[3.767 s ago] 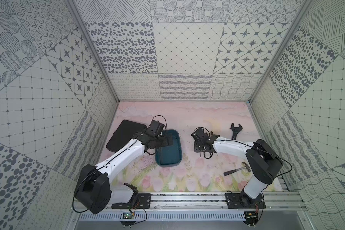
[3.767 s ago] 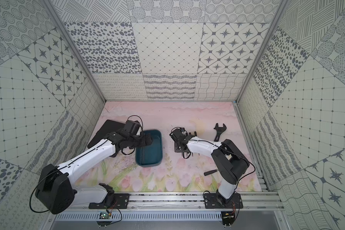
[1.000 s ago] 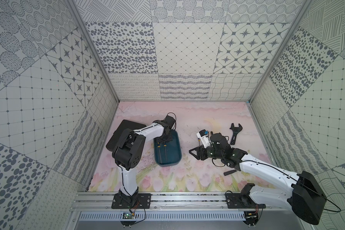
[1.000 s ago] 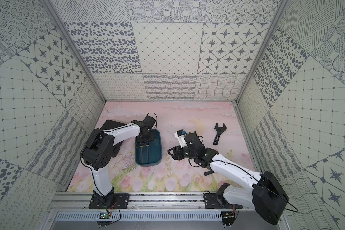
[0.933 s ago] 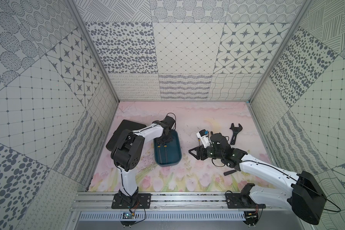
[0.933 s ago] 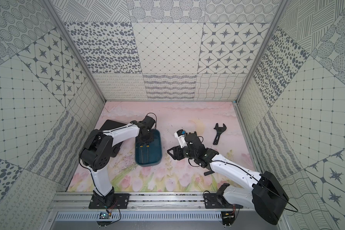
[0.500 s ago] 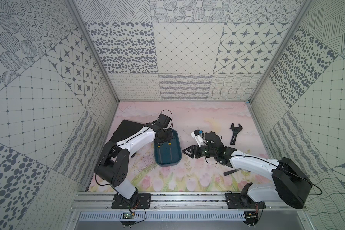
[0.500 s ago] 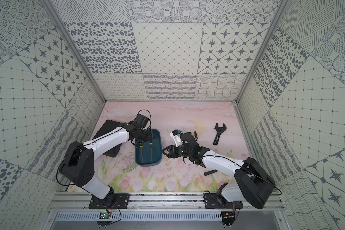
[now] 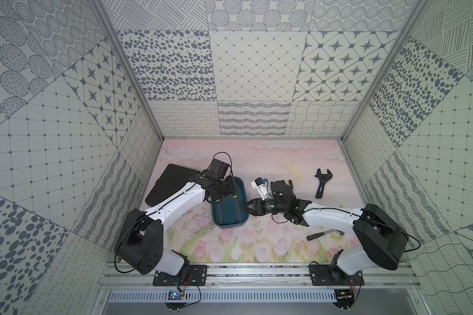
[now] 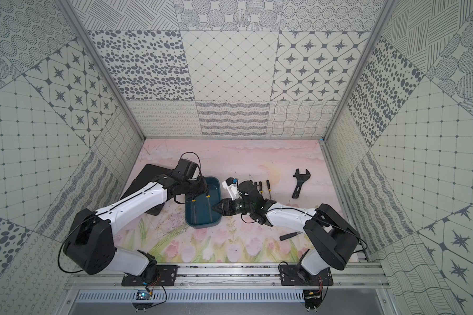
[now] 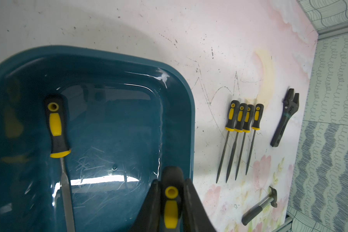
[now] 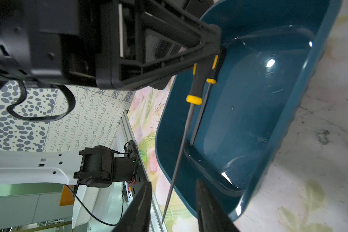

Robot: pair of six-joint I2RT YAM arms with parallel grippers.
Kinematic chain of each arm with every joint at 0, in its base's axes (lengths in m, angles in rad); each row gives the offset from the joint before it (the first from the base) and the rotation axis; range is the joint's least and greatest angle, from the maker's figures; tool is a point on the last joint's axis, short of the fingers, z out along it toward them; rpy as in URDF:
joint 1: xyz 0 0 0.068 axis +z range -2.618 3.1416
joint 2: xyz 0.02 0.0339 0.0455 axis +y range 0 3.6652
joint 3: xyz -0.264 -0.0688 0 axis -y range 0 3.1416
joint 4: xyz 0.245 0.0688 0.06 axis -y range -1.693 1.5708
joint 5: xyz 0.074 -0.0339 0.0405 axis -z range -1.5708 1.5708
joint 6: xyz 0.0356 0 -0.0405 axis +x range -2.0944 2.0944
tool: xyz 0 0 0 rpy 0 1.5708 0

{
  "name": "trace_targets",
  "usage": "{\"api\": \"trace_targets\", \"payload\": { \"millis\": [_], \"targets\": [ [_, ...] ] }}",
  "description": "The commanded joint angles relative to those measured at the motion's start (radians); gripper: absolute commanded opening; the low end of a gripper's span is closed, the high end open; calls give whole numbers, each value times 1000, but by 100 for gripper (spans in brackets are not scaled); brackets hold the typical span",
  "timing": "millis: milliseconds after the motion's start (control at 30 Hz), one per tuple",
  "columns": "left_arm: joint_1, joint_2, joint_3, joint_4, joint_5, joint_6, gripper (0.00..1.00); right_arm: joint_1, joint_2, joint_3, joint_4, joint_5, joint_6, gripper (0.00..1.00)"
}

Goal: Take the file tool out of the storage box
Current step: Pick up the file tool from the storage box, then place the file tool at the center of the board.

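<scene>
Right, file (image 12: pixel 179 156) half out of the box (image 11: pixel 191 112), handle pinched by my left gripper (image 11: pixel 170 181).
Its tip slants out over the rim, I judge for a handover: my right gripper (image 12: pixel 174 182) has its jaws spread either side of the shaft; a second file (image 11: pixel 56 130) lies inside.

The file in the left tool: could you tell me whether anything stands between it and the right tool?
Nothing visible does. The left tool holds the file by its handle, and its blade runs between the right tool's open jaws. The second file lies aside in the storage box.
</scene>
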Motion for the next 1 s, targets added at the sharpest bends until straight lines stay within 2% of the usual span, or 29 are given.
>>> {"api": "trace_targets", "payload": {
  "millis": [0, 367, 800, 967],
  "targets": [
    [1, -21, -8, 64, 28, -59, 3, 8, 20, 24, 64, -5, 12, 37],
    [1, -37, -11, 77, 22, -83, 1, 24, 53, 26, 86, -6, 25, 26],
    [3, -40, -27, 122, 29, -96, 0, 30, 63, 50, 50, -6, 13, 0],
    [2, -39, -19, 134, 42, -81, 0, 30, 35, 68, -10, 26, 5, 0]
  ]
}}
